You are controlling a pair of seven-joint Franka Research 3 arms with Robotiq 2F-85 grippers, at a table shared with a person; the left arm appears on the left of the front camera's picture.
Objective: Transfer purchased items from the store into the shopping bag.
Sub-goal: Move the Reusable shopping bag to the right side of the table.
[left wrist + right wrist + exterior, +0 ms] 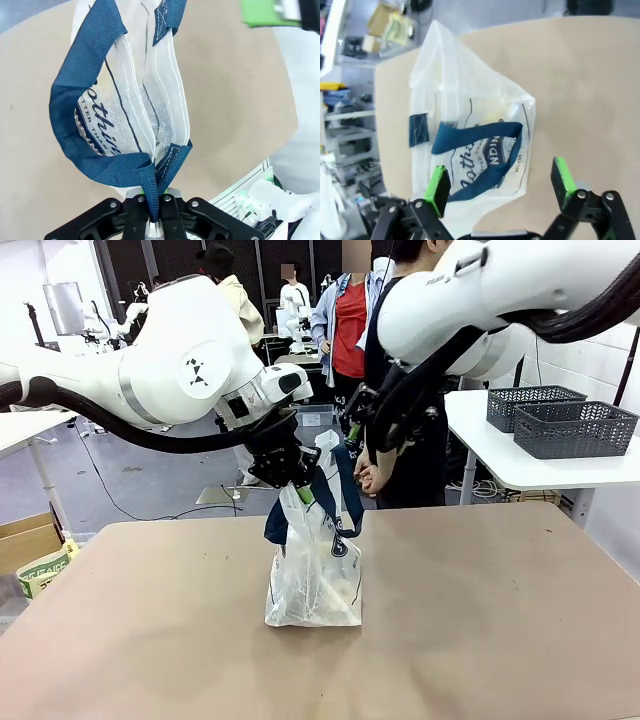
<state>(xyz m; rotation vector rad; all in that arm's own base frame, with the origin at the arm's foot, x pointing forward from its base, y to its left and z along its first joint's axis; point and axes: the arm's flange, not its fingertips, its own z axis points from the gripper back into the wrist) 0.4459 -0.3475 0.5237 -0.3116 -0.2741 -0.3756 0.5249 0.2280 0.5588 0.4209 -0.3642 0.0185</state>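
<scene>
The shopping bag (314, 565), translucent white with navy straps and lettering, stands upright on the tan table (500, 620). My left gripper (296, 480) is shut on one navy handle (150, 175) at the bag's top, holding it up. The bag's mouth (150, 100) gapes narrowly below it. My right gripper (501, 185) hangs open above the bag (470, 125), its green pads (439, 187) wide apart with nothing between them; in the front view it (353, 433) sits just up and right of the bag's top. Pale yellowish shapes (492, 106), perhaps purchased items, show faintly through the plastic.
A person (400, 455) stands at the table's far edge right behind the bag, hands low. Two dark grey lattice baskets (560, 420) sit on a white side table at the right; I cannot tell if either is the store. Bare tabletop surrounds the bag.
</scene>
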